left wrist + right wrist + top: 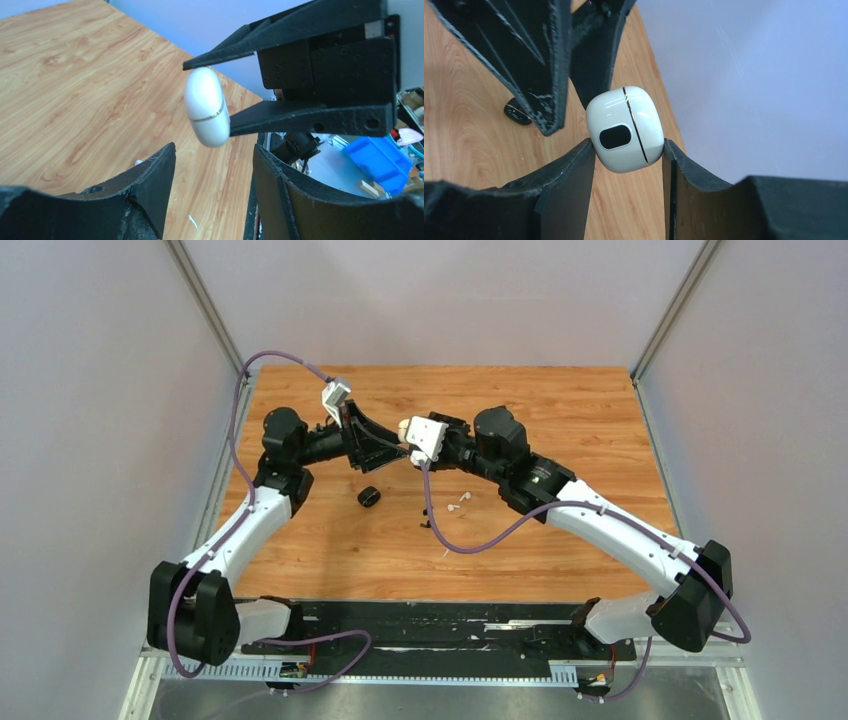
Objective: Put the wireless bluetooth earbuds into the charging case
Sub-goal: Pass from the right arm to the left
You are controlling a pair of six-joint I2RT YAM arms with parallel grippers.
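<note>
My right gripper (629,150) is shut on a closed white charging case (624,129), held above the table's middle. The case also shows in the top view (405,430) and in the left wrist view (206,107). My left gripper (215,155) is open and empty, its fingertips just short of the case and facing the right gripper (414,443). Two white earbuds (458,502) lie on the wood below the right arm. A tiny dark speck (424,525) lies near them, too small to identify. The black earbuds are not clearly visible.
A closed black charging case (369,497) lies on the wooden table (560,410) below the left gripper (388,447); it also shows in the right wrist view (517,112). Grey walls enclose the table on the left, back and right.
</note>
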